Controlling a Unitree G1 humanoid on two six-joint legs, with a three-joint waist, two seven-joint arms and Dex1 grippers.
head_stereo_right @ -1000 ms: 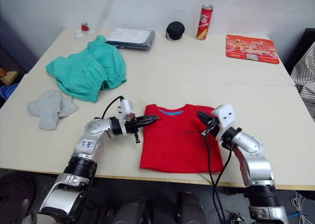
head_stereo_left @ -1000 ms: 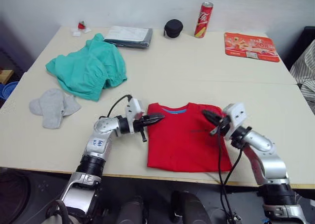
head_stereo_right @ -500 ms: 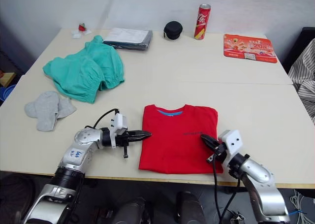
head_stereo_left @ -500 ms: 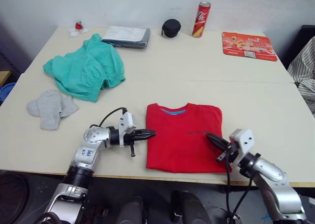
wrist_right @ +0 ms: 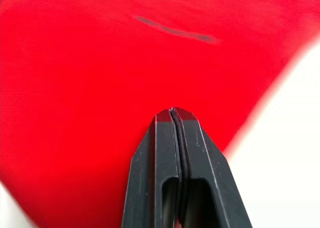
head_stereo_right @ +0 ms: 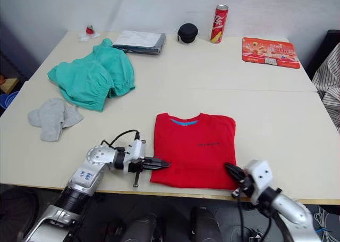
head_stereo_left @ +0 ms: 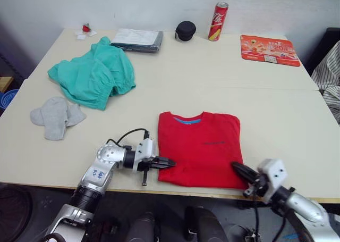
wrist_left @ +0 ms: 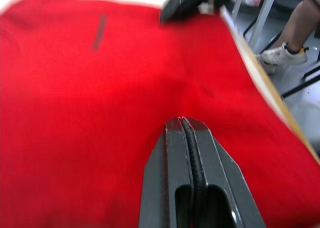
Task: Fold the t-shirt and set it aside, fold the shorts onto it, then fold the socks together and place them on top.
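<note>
- Beige tabletop (head_stereo_left: 255, 101) holds my bright red cotton t-shirt (head_stereo_left: 199, 149), sleeves folded in, near the front edge.
- Both my pincers, left gripper (head_stereo_left: 169, 162) and right gripper (head_stereo_left: 237, 169), are clenched empty at its bottom corners.
- Risk: pinching one layer only, so the fold unravels.

Two beige tables (head_stereo_left: 223, 66) pushed together w/ a seam at far right, white wall (head_stereo_left: 133, 5) behind. Dark floor near edge. Metal chair legs (wrist_left: 260, 17) and a person's leg (wrist_left: 300, 22) off to the right.
</note>
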